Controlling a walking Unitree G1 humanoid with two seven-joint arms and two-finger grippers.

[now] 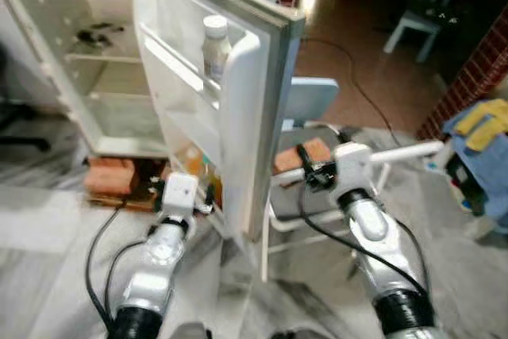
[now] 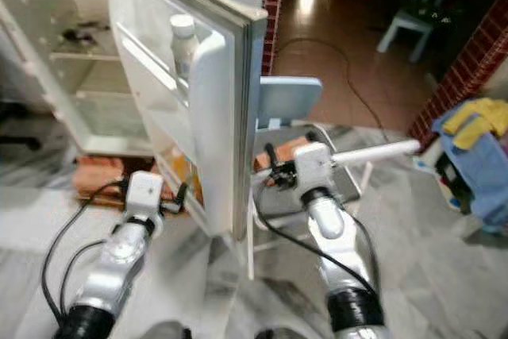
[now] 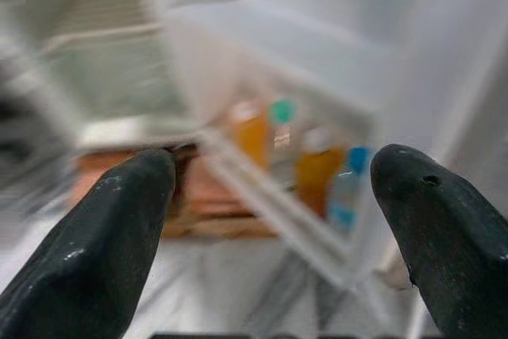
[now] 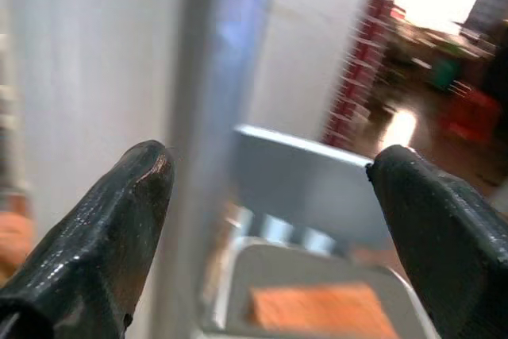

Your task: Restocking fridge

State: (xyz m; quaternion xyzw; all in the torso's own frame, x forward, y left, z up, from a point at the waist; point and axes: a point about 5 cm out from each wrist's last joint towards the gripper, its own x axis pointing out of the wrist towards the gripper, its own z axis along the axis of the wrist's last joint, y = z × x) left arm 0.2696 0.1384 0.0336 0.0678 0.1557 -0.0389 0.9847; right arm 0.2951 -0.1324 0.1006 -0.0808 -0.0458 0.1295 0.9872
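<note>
Both arms raised forward; left gripper (image 3: 270, 220), right gripper (image 4: 270, 220) fingers spread.

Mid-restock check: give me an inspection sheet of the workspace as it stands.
Surface: grey marble floor.
Job's things: fridge door open; white bottle on upper door shelf; orange and blue-capped bottles in lower door shelf.
Clutter: light blue chair with an orange block behind the door.
Grippers: left gripper open, facing lower door shelf; right gripper open, by the door edge.
Cables: black cable across the floor.
Surroundings: brick wall, blue and yellow cloths.
</note>
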